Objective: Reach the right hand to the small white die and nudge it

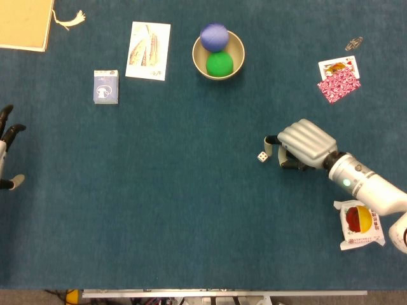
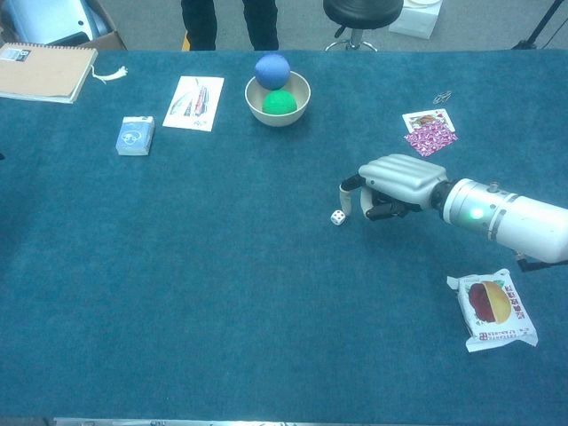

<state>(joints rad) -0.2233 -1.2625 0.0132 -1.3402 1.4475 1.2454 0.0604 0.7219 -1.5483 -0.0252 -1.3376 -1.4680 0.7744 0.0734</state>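
The small white die (image 1: 262,156) (image 2: 337,216) lies on the blue table cloth right of centre. My right hand (image 1: 302,145) (image 2: 397,185) hovers just to its right, knuckles up, fingers curled under with nothing in them. One fingertip (image 1: 269,145) (image 2: 345,201) points down close beside the die, a small gap between them. My left hand (image 1: 7,152) shows only at the far left edge of the head view, fingers spread and holding nothing.
A bowl (image 1: 199,63) with a blue ball (image 1: 214,36) and a green ball (image 1: 220,63) sits at the back. Playing cards (image 1: 339,78) and a clip (image 1: 353,43) lie back right; a snack packet (image 1: 360,223) front right. A card box (image 1: 105,86), leaflet (image 1: 149,50) and notebook (image 1: 24,22) lie back left.
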